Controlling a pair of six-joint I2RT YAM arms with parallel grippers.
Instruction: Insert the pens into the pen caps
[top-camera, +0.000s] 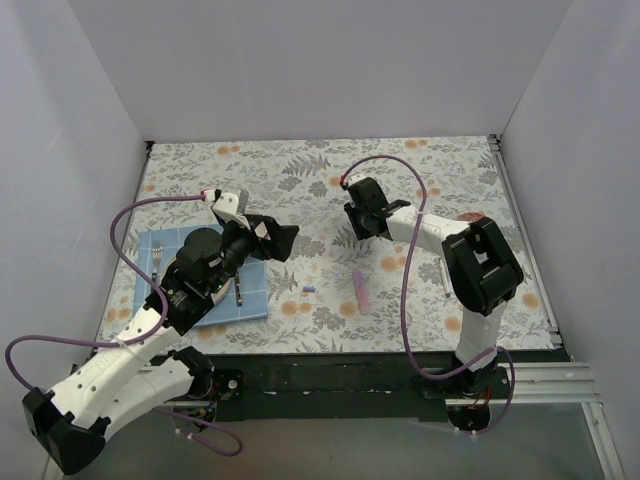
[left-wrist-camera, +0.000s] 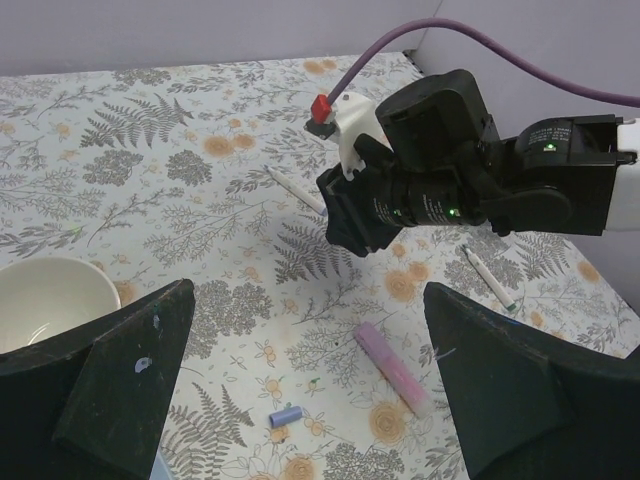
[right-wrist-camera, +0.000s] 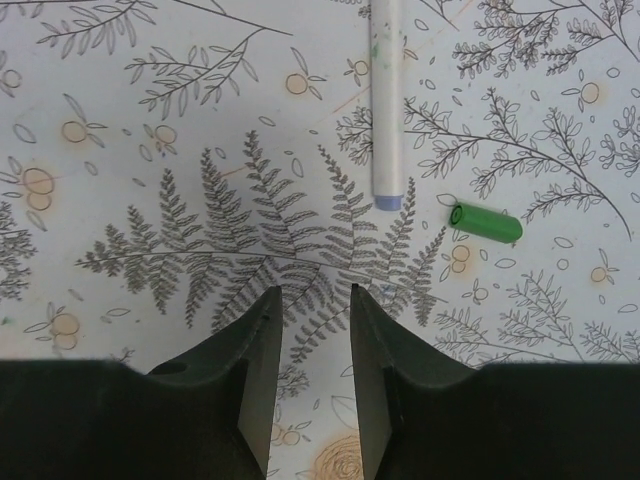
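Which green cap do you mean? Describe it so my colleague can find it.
On the floral table, look just ahead of the right gripper, where a white pen lies. Beside that pen's near end, not touching it, is the green cap: a stubby tube, far shorter than the pen and solid green.

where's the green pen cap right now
In the right wrist view the green cap lies on its side on the table, just right of the lilac end of the white pen, ahead of the right tool.
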